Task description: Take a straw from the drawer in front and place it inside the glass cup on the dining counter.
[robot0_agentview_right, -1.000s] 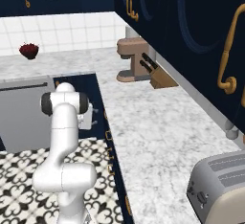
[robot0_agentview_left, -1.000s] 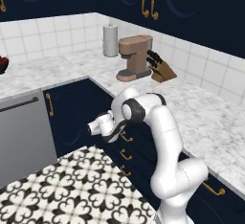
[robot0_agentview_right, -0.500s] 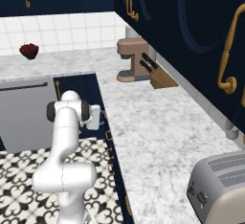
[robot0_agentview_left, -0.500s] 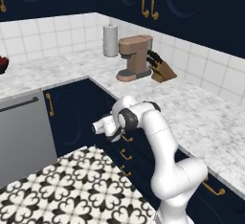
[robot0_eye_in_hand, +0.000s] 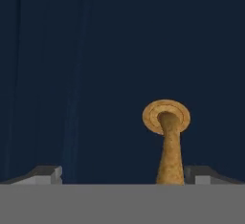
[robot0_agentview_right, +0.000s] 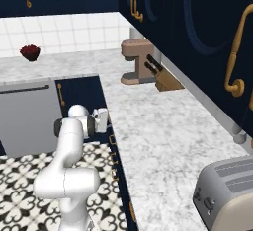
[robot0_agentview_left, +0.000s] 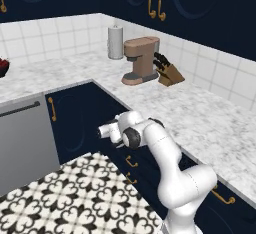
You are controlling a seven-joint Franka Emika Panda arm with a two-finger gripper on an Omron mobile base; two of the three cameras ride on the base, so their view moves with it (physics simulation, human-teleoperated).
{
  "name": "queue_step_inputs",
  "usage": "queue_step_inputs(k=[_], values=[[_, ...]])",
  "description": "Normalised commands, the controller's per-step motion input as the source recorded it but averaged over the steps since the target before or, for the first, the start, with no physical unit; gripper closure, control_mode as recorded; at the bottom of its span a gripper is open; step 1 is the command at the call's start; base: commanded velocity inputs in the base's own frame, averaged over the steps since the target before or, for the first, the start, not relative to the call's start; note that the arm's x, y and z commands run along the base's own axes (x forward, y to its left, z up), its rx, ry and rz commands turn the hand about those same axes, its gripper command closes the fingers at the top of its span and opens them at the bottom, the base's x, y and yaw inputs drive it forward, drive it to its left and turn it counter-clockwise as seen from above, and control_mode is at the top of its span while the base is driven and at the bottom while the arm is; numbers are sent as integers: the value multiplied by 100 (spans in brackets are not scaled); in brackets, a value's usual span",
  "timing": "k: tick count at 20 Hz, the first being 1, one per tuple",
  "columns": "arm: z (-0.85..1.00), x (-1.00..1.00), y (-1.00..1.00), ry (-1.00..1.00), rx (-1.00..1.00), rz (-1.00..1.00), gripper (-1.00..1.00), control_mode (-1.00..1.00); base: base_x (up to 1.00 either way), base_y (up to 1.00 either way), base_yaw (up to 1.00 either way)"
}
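The white arm's two-finger hand [robot0_eye_in_hand: 122, 175] is seen in the hand view pressed close to a flat dark navy drawer front [robot0_eye_in_hand: 95, 65]; its two grey fingertips [robot0_eye_in_hand: 45, 174] stand wide apart, with nothing gripped between them; a brass handle post with a round flange [robot0_eye_in_hand: 167, 122] rises just inside the right fingertip, near it, though contact cannot be judged. In the left base view the hand [robot0_agentview_left: 106, 131] is held level below the edge of the white-grey marble desk [robot0_agentview_left: 200, 113], against the navy cabinet fronts under it; in the right base view the hand [robot0_agentview_right: 101, 120] lies at the same cabinet run, just under the desk's edge [robot0_agentview_right: 148, 141]. The drawer is shut, so the straw cannot be seen; the glass cup and the dining counter cannot be made out in these views either. On the desk, far along the white-tiled wall, a brown coffee machine [robot0_agentview_left: 141, 59] stands beside a wooden knife block with dark handles [robot0_agentview_left: 169, 72]; a white paper-towel roll [robot0_agentview_left: 115, 42] stands just left of the machine; a grey toaster [robot0_agentview_right: 230, 195] sits at the near right of the desk. A grey dishwasher front [robot0_agentview_left: 22, 145] is set at the left, above a black-and-white patterned tile floor [robot0_agentview_left: 75, 198]; a dark red bowl [robot0_agentview_right: 30, 52] rests on the far left worktop.
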Motion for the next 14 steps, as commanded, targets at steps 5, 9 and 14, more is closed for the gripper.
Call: queue_step_inputs(k=[5, 9, 14], values=[[-24, 31, 0, 2, 0, 0, 100, -100, 0, 0, 0], [-1, -9, 1, 0, 0, 0, 100, -100, 0, 0, 0], [0, -42, 42, 0, 7, 0, 100, -100, 0, 0, 0]])
